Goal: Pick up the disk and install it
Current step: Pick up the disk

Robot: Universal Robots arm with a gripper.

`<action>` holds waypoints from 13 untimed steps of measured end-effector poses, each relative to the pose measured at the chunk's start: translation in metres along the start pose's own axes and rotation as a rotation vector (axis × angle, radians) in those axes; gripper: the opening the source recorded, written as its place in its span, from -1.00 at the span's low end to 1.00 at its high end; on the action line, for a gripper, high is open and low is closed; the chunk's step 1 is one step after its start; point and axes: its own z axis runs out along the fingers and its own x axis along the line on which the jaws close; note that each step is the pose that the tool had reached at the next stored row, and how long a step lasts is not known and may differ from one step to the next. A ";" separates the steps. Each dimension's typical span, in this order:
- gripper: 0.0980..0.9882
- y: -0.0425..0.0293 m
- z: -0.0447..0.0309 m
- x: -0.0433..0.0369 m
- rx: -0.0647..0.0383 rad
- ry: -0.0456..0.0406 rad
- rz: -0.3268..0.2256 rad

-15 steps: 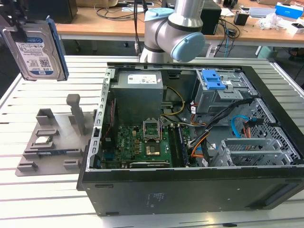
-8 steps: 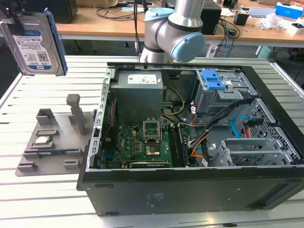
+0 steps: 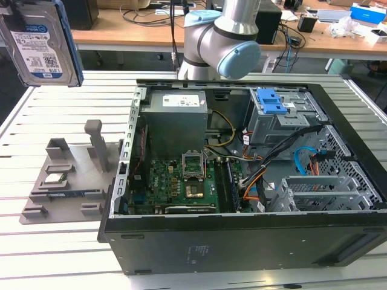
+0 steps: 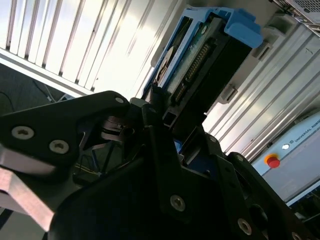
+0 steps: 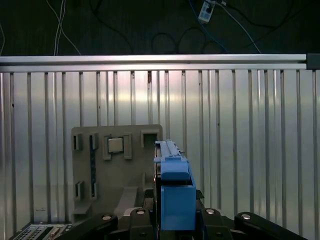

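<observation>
One hard drive (image 3: 42, 45) is being clamped by the end effector (image 4: 162, 112) high above the surface (image 3: 54, 254); a drop is probably being risked if the grip slips.

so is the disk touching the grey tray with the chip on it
Apart. The exterior view shows the disk raised in the air, clear of the grey tray lying on the table below.
</observation>
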 end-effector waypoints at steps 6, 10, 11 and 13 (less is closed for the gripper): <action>-0.40 -0.0001 -0.0136 -0.0018 -0.001 0.0003 0.000; -0.40 -0.0002 -0.0223 -0.0029 -0.002 0.0006 0.000; -0.40 -0.0002 -0.0258 -0.0033 -0.002 0.0008 0.000; -0.40 -0.0002 -0.0313 -0.0040 -0.002 0.0010 0.000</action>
